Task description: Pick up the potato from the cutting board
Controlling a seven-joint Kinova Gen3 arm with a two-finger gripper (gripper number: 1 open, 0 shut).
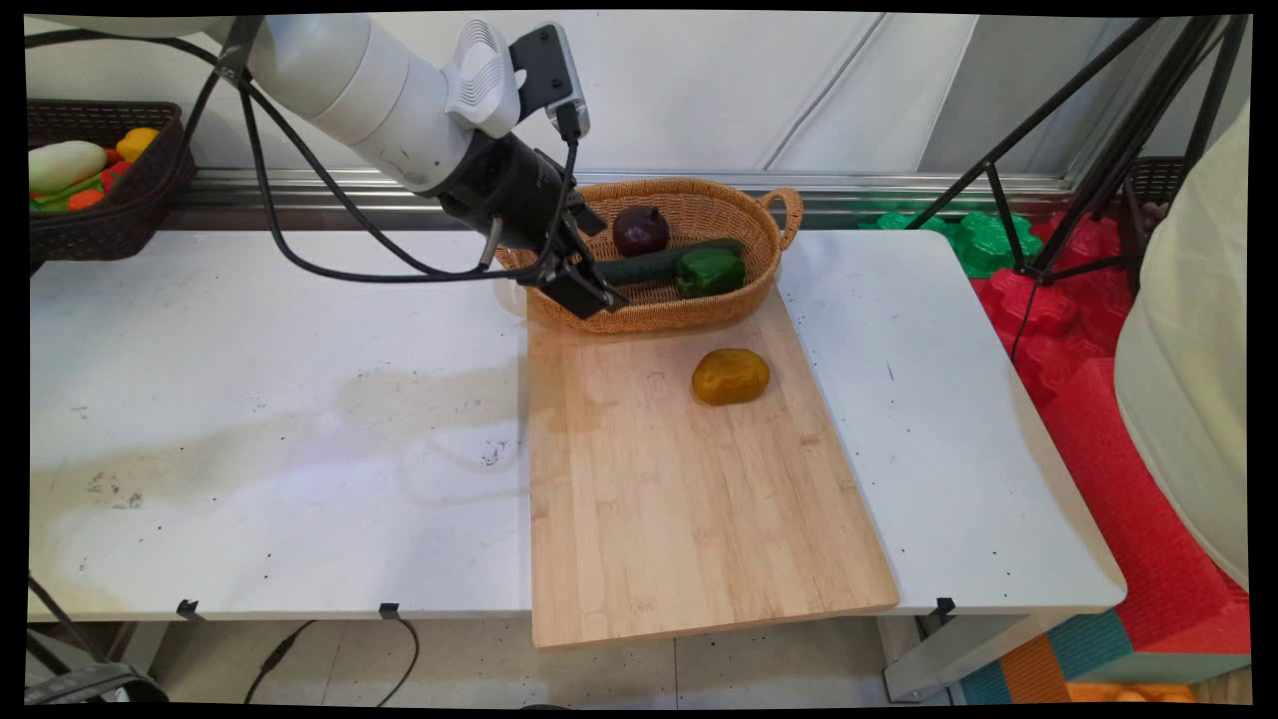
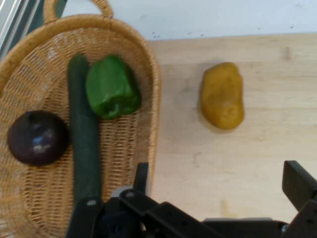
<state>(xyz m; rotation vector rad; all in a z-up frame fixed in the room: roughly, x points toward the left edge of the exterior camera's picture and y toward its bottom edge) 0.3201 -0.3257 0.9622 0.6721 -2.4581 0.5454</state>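
Observation:
My black gripper (image 1: 584,285) hangs open over the near left rim of a wicker basket (image 1: 654,318), with nothing between its fingers. The basket holds a dark purple onion (image 1: 640,231), a long cucumber (image 1: 649,265) and a green pepper (image 1: 711,272). A yellow-brown potato (image 1: 730,376) lies on the wooden cutting board (image 1: 679,499), just in front of the basket. In the hand view the gripper (image 2: 218,191) spans the board (image 2: 267,148) beside the basket's rim (image 2: 151,74); the potato (image 2: 221,95) lies ahead, the cucumber (image 2: 84,139), pepper (image 2: 111,87) and onion (image 2: 37,137) to the left.
A dark basket (image 1: 140,215) of toy vegetables stands at the back left edge. Black tripod legs (image 1: 1058,160) rise off the table's right side above red and green floor mats (image 1: 1058,300). A cream-coloured bulk (image 1: 1188,350) fills the right edge.

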